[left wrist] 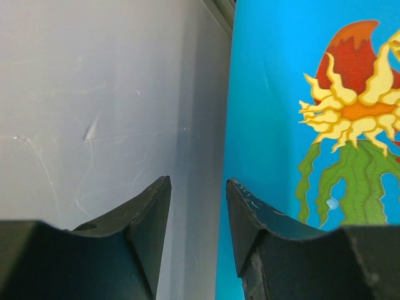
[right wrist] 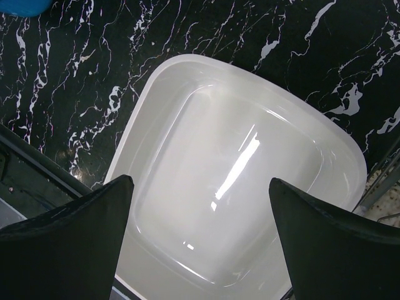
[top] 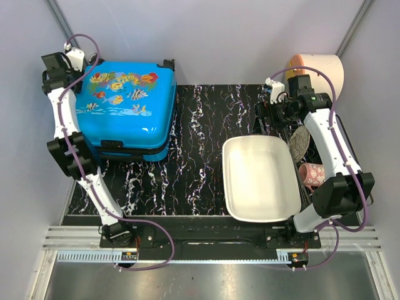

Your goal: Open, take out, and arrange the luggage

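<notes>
I see the luggage (top: 128,109) shut: glossy blue hard shell, fish print. Left claw (left wrist: 199,187) slightly apart at its edge, empty. Right claw (right wrist: 200,187) wide apart over smooth white basin (right wrist: 140,134).

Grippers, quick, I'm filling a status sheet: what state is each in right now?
Left gripper: jaws narrowly apart, empty, beside the bright blue printed hard-shell suitcase.
Right gripper: wide open, empty, above the white rectangular plastic basin.
</notes>
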